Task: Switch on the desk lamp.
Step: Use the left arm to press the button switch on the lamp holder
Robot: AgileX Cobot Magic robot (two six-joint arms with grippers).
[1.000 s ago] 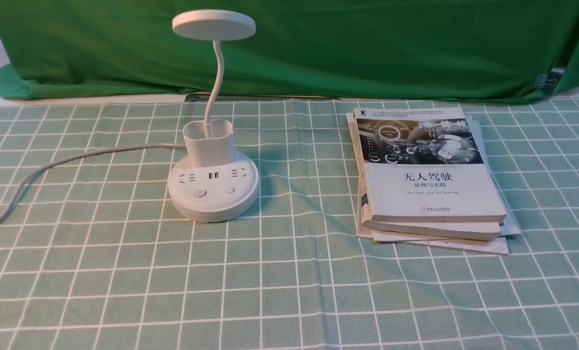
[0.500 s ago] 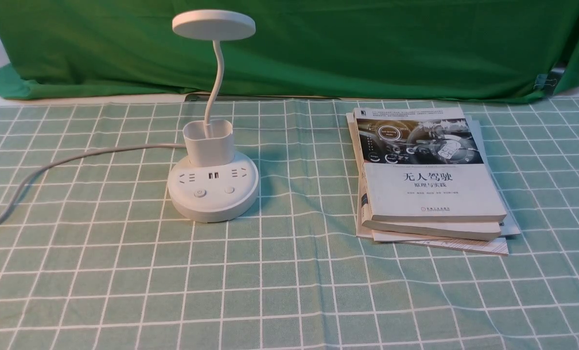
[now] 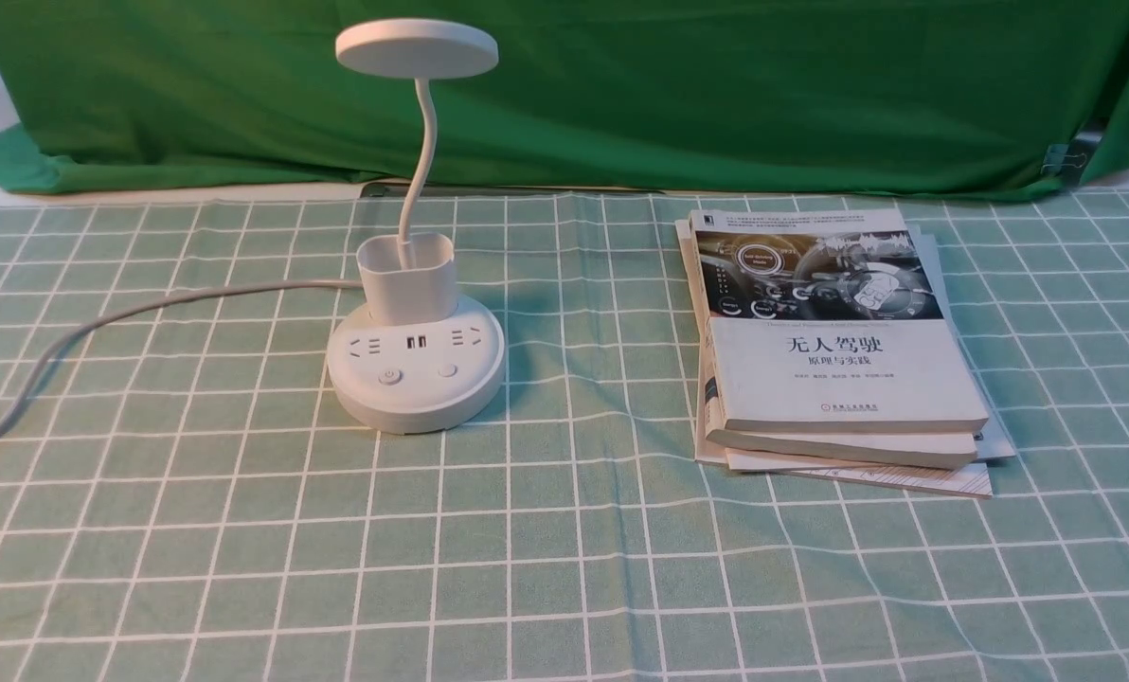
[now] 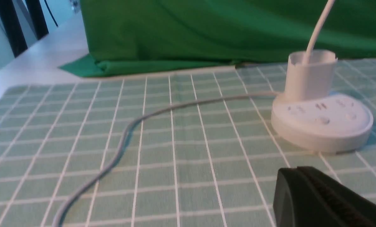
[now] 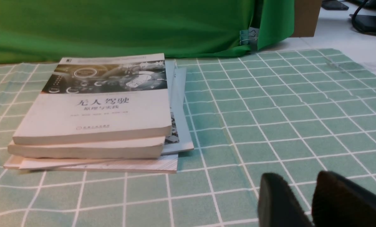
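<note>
At the desk's near left corner, the left gripper (image 4: 298,186) hovers low over the checked tablecloth (image 3: 564,568). It shows as one dark mass, its jaws shut. A grey cord (image 3: 148,305) curves in from the left edge to the desk lamp (image 3: 416,374), which stands upright on the left half, nearer the far edge, with its head unlit. A stack of books (image 3: 839,360) lies on the right half. Near the front edge, the right gripper (image 5: 312,189) holds its fingers slightly apart and empty.
</note>
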